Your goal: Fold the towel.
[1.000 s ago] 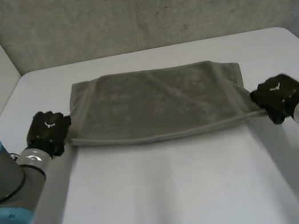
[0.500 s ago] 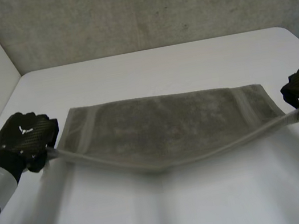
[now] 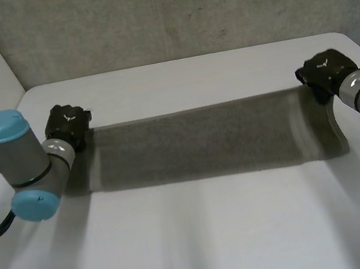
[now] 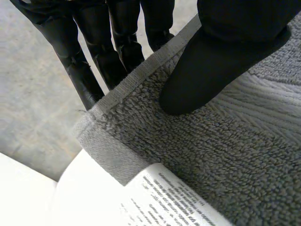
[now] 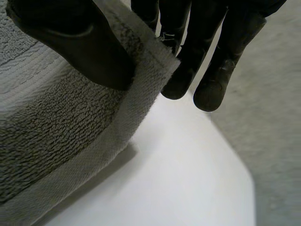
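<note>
I see the grey terry-cloth towel (image 3: 202, 141) stretched as a long band from one hand across to the other, over the white table (image 3: 199, 242). The left hand (image 3: 70, 122) is at one end of the band and the right hand (image 3: 326, 70) at the other, each at a far corner of the cloth. In the left wrist view I read a firm pinch. The thumb (image 4: 225, 52) presses down on the towel's looped pile just inside the hem. The fingers (image 4: 117, 42) run straight along the other side of that hem, so the corner is clamped between them. A white printed label (image 4: 174, 202) lies on the towel just beyond the thumb tip, near the corner. In the right wrist view I see the same kind of hold. The thumb (image 5: 80, 47) lies on top of the cloth close to its bound edge, and the fingers (image 5: 211, 70) are behind the edge, with the corner nipped between thumb and fingers. Below that hand the towel's edge drops to the table, which shows bare just beside it.
</note>
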Robot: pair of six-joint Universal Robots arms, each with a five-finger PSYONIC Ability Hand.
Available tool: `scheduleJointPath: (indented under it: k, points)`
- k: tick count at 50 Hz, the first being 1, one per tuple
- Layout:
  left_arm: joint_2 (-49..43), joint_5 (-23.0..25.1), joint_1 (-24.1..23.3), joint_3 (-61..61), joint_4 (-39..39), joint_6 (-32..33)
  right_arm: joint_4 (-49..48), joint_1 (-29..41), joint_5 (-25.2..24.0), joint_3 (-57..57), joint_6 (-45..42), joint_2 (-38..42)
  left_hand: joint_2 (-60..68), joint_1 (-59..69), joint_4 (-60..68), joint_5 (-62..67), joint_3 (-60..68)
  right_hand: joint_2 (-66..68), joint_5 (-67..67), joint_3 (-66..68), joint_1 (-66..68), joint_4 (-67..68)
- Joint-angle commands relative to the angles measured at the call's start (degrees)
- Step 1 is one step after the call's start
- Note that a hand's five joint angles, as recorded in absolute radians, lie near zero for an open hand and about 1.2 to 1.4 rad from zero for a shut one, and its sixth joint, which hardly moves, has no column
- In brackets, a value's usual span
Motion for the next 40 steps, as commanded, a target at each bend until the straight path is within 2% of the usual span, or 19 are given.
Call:
scheduleJointPath:
  k: [1, 6, 7, 8, 9, 10, 13, 19, 24, 26, 30, 33, 36, 40]
  points:
    - [-2.8, -0.1, 0.0, 4.5, 1.6, 0.1, -4.1, 0.6, 2.3, -1.6, 0.7, 1.6, 10.3, 13.3, 10.2, 11.3, 10.3, 3.5, 2.5, 3.3, 4.6, 3.3]
    - [-3.6, 0.1, -0.2, 4.6, 4.5, 0.2, -4.2, 0.7, 2.5, -2.9, 0.7, 3.4, 10.3, 13.3, 10.2, 11.3, 10.3, 3.5, 2.5, 3.3, 4.6, 3.3]
    - [-3.7, 0.2, -0.5, 4.4, 4.7, 0.4, -4.2, 0.7, 2.8, -3.1, 0.7, 3.7, -8.5, -5.5, -8.6, -7.5, -8.5, -4.3, -5.3, -4.4, -3.1, -4.5]
    - [-3.7, 0.2, -0.5, 4.4, 4.7, 0.4, -4.2, 0.7, 2.8, -3.1, 0.7, 3.7, -8.7, -5.7, -8.8, -7.7, -8.7, -4.4, -5.4, -4.5, -3.2, -4.6]
    - [-3.8, 0.0, -0.8, 4.2, 4.9, 0.5, -4.3, 0.8, 3.1, -3.1, 0.7, 4.0, -45.6, -42.6, -45.8, -44.6, -45.6, -38.8, -39.8, -39.0, -37.7, -39.0]
    - [-3.9, -0.2, -1.1, 4.1, 5.1, 0.5, -4.1, 1.0, 3.9, -3.1, 0.8, 4.4, -59.7, -56.7, -59.8, -58.7, -59.7, -66.5, -67.5, -66.7, -65.4, -66.7]
    - [-3.8, -0.3, -1.3, 3.8, 5.7, 0.5, -3.9, 1.5, 6.4, -2.6, 0.9, 4.6, -59.7, -56.7, -59.8, -58.7, -59.7, -66.5, -67.5, -66.7, -65.4, -66.7]
    - [-3.6, -1.1, -1.3, 2.9, 6.3, 0.2, -3.7, 2.2, 7.4, -0.1, 1.2, 3.9, -59.7, -56.7, -59.8, -58.7, -59.7, -66.5, -67.5, -66.7, -65.4, -66.7]
    - [-0.8, -1.9, -0.7, -0.9, 6.0, -0.2, -3.6, 2.2, 7.2, 5.1, 1.3, -1.8, -59.7, -56.7, -59.8, -58.7, -59.7, -66.5, -67.5, -66.7, -65.4, -66.7]
    - [3.4, -1.7, -0.4, -5.3, 6.0, -0.4, -3.5, 1.9, 7.2, 9.2, 1.2, -6.3, -59.7, -56.7, -59.8, -58.7, -59.7, -66.5, -67.5, -66.7, -65.4, -66.7]
    - [7.4, -1.2, 0.5, -10.8, 6.4, -1.1, -3.2, 1.6, 7.2, 13.2, 1.1, -9.6, -59.7, -56.7, -59.8, -58.7, -59.7, -66.5, -67.5, -66.7, -65.4, -66.7]
    - [12.0, -1.0, 1.3, -16.3, 6.5, -3.1, 0.3, 1.5, 6.5, 18.0, 1.2, -13.3, -59.7, -56.7, -59.8, -58.7, -59.7, -66.5, -67.5, -66.7, -65.4, -66.7]
    - [17.3, 0.6, 2.3, -23.3, 6.9, -9.1, 3.0, 1.3, 4.0, 20.1, 1.2, -13.7, -59.7, -56.7, -59.8, -58.7, -59.7, -66.5, -67.5, -66.7, -65.4, -66.7]
    - [19.4, 3.2, 2.9, -26.6, 7.4, -13.6, 3.5, 0.3, 2.1, 21.7, 1.5, -13.6, -59.7, -56.7, -59.8, -58.7, -59.7, -63.1, -64.1, -63.2, -61.9, -63.3]
